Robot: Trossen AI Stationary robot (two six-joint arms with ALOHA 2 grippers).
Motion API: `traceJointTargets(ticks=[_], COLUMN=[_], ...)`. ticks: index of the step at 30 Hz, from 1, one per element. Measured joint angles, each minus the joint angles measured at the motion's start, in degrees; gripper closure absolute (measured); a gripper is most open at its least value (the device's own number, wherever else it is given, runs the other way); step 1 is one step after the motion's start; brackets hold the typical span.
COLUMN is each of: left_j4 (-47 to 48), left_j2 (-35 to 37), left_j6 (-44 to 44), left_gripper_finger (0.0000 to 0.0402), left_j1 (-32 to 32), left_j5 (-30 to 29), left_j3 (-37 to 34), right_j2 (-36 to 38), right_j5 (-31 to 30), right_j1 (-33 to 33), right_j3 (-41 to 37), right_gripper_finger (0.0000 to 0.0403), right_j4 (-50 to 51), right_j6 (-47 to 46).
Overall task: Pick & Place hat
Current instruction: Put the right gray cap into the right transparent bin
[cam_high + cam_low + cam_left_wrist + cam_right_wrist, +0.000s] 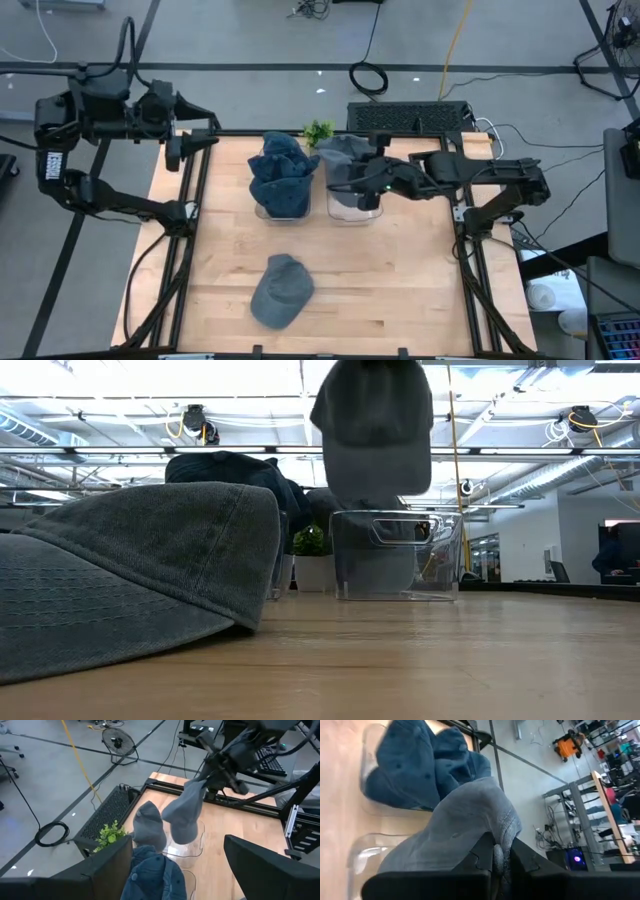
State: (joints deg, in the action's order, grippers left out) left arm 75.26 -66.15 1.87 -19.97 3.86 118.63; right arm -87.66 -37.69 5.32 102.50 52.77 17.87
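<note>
A grey hat hangs from my right gripper, which is shut on it, above a clear bin at the table's far middle. In the left wrist view this hat dangles over the bin. A second clear bin, to its left, is piled with blue hats. Another grey hat shows beside the blue pile; what it rests on I cannot tell. A blue-grey cap lies crown up on the table's near middle. My left gripper is open, raised at the far-left corner. My right gripper pinches the grey hat's cloth between its two fingers, at the hat's upper end. The fingers reach in from the table's right side. The hat hangs limp below them, lifted clear, its lower end just above the bin's rim.
A small green plant stands behind the bins at the far edge, and a large black perforated box sits beyond it. Black frame rails run along both table sides. Bare wood lies to the right of the near cap.
</note>
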Motion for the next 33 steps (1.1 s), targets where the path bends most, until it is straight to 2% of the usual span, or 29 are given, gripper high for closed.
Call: traceJointTargets(ticks=[6,10,15,23,29,33], left_j4=[0.0,0.0,0.0,0.0,0.0,0.0], left_j2=[-0.2,-0.2,-0.2,-0.2,-0.2,-0.2], left_j6=[0.0,0.1,0.4,0.6,0.6,0.6], left_gripper_finger=[0.0078,0.0078,0.0078,0.0078,0.0078,0.0078], left_j1=[0.0,0.0,0.0,0.0,0.0,0.0], left_j5=[0.0,0.0,0.0,-0.4,-1.1,-1.1], left_j3=[0.0,0.0,0.0,0.0,0.0,0.0], right_j2=[-0.1,0.5,2.1,2.6,2.6,2.6], right_j5=[0.8,5.0,7.0,15.4,13.9,14.6], right_j1=[-4.1,-6.9,-9.3,-13.7,-15.5,-15.9], right_j3=[-7.8,-13.7,-20.8,-26.9,-30.7,-30.9], right_gripper_finger=[0.0393,0.0393,0.0393,0.0393,0.0362,0.0331], right_j4=[-4.0,-10.8,-20.5,-25.9,-32.0,-32.4], right_j6=[2.5,2.6,5.3,6.1,7.8,8.3])
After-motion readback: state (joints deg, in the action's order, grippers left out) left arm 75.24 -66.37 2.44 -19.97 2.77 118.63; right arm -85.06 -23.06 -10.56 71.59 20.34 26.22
